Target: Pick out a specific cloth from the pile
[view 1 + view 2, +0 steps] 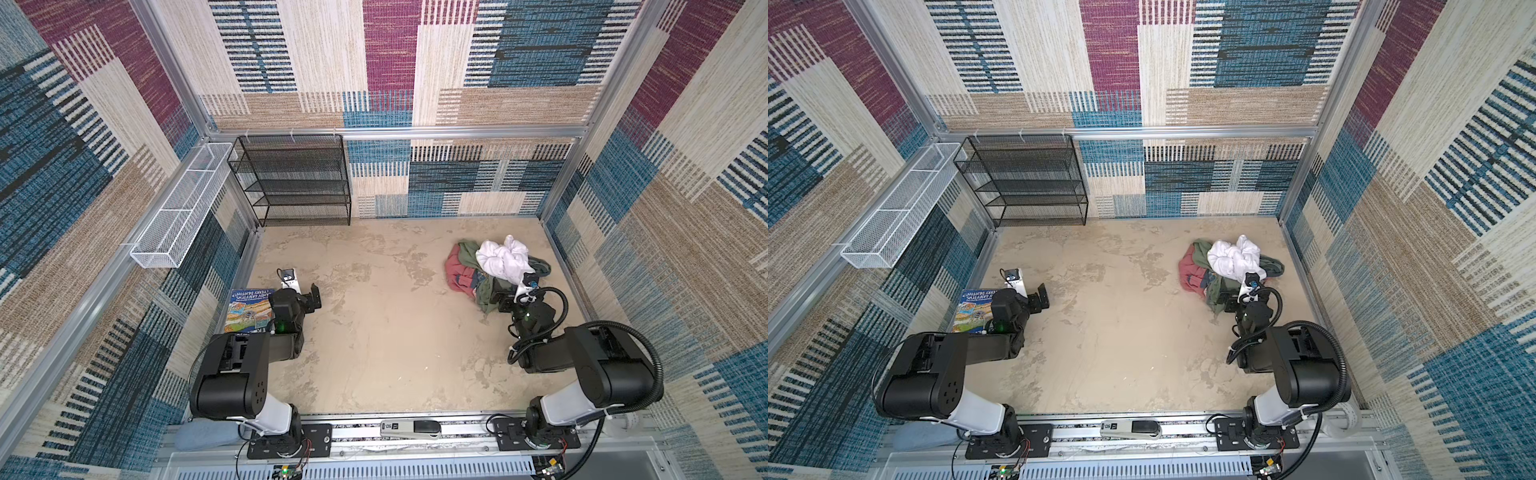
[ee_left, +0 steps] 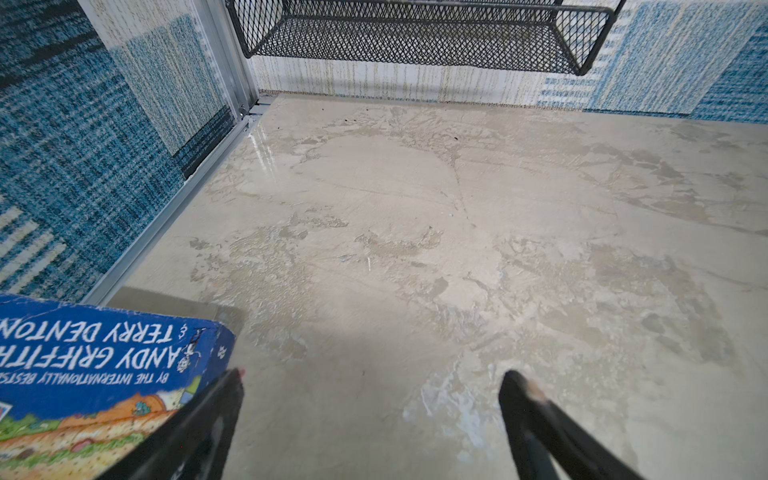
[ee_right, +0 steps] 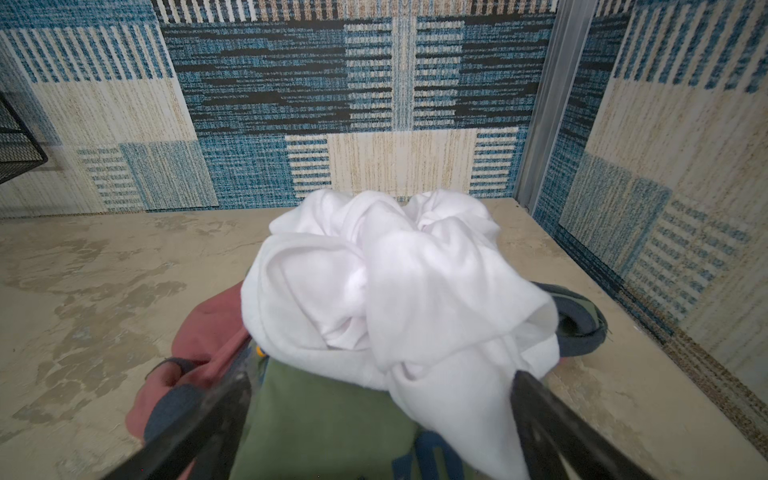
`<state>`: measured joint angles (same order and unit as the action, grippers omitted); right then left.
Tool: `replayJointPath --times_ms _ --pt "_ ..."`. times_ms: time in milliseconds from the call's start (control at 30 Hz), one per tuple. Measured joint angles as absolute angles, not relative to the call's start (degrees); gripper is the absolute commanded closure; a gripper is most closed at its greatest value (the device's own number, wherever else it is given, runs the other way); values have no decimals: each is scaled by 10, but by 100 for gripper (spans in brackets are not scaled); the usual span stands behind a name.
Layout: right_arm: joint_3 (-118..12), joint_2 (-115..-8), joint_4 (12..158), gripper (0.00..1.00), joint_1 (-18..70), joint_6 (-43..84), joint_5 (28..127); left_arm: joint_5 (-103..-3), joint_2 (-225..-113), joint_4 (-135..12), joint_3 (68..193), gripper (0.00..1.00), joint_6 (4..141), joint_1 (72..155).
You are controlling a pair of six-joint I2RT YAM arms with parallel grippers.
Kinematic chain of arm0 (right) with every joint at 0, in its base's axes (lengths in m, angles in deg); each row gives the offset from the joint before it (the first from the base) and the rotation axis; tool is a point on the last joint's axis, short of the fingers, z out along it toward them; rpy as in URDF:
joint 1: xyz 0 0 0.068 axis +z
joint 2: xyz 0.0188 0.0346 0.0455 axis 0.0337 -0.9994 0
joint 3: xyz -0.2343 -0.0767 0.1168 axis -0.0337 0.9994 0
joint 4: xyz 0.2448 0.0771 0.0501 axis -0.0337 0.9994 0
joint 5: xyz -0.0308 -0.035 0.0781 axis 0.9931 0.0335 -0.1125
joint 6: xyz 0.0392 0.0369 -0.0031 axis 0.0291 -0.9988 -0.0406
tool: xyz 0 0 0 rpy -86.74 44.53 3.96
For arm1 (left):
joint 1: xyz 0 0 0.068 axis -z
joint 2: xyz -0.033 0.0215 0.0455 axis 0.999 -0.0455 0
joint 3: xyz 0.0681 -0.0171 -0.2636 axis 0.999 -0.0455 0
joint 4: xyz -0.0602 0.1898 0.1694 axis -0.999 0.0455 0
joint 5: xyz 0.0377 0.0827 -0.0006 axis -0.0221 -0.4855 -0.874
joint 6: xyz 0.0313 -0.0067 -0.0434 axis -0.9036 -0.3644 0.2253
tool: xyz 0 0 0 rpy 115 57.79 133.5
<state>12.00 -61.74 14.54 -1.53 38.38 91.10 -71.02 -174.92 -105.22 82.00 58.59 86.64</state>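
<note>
A: Where was the cloth [image 1: 456, 266]?
B: It was the salmon-red one with grey-blue trim, on the left edge of the pile [image 1: 494, 270], far right of the tabletop [image 1: 374, 324]. It was partly tucked under the olive-green garment [image 1: 486, 295]. The white garment [image 1: 503, 257] sat bunched on top.
A: Right gripper [image 3: 382, 376]?
B: Spread wide, pinching nothing. It hung at the pile's near edge, jaws straddling the olive-green garment and a white flap. One finger overlapped the cloth's trim in the right wrist view. Couldn't tell if they touched.
A: Why there?
B: My guess is the right arm was the closer one, so it took the reach, with jaws wide to take a fold. But it was centred on the wrong garments. It likely needed to shift left toward the exposed red fabric.
A: Left gripper [image 2: 372, 374]?
B: Also spread and empty, over bare tabletop at near left, just beside the book [image 2: 104, 365]. It was well apart from the pile, probably parked out of the way.
A: Counts?
B: Two grippers, one pile. I could separate three garments: one salmon-red, one olive-green with a blue print, one white. There was a dark-edged bit on the pile's right side, and I couldn't tell if it was a fourth. One book, one black mesh shelf [image 1: 295, 178] far left, one white wire basket [image 1: 178, 208] on the left wall.
</note>
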Motion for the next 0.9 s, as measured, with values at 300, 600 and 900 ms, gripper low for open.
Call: replayJointPath --times_ms 300,600,900 --pt "120 -617 145 0 -15 384 911 -710 -1749 -1052 820 1 586 866" --pt "120 -612 148 0 -15 384 911 -710 -1747 -1050 820 18 585 866" --pt "23 -432 370 8 40 352 1071 -741 -1601 -893 869 45 588 888"
